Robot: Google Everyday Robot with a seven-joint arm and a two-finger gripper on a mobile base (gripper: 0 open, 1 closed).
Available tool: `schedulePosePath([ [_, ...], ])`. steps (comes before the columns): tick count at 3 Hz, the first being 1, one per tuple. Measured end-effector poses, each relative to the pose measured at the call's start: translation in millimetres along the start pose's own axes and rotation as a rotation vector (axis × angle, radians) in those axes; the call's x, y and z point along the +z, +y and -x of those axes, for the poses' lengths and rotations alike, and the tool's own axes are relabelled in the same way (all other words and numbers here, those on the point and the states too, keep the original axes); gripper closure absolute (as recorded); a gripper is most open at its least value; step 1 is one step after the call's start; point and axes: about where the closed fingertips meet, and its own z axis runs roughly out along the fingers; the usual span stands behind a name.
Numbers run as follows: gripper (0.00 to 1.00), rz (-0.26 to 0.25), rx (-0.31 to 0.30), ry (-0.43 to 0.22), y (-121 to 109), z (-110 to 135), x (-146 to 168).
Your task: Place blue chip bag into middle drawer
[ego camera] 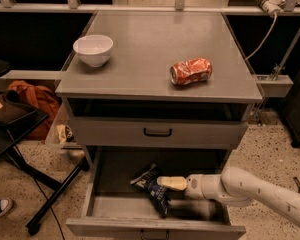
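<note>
Reaching into the open middle drawer (110, 211), the gripper (162, 182) was pictured with its tip against the bag (151, 184), which lay crumpled on the drawer floor, near the middle. The bag was already let go. Trouble was judged possible on withdrawal. If it snagged on the gripper, the bag could be dragged back out. A corner left raised could be caught under the upper drawer (157, 132) once the middle drawer was pushed shut. The light foil could also be flicked aside by the arm (260, 191). Counted: one bag; one crushed can (190, 71) and one white bowl (93, 49), both on the cabinet top (140, 74); two drawers, the upper shut, the lower open; one gripper.
</note>
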Motion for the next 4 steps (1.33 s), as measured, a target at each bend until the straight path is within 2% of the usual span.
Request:
schedulePosePath([
  [1, 0.0, 0.001, -0.041, -0.02, 0, 12, -27],
  [2, 0.0, -0.047, -0.093, -0.009, -4, 22, -52],
  [4, 0.0, -0.112, -0.131, 0.038, -22, 32, -120],
])
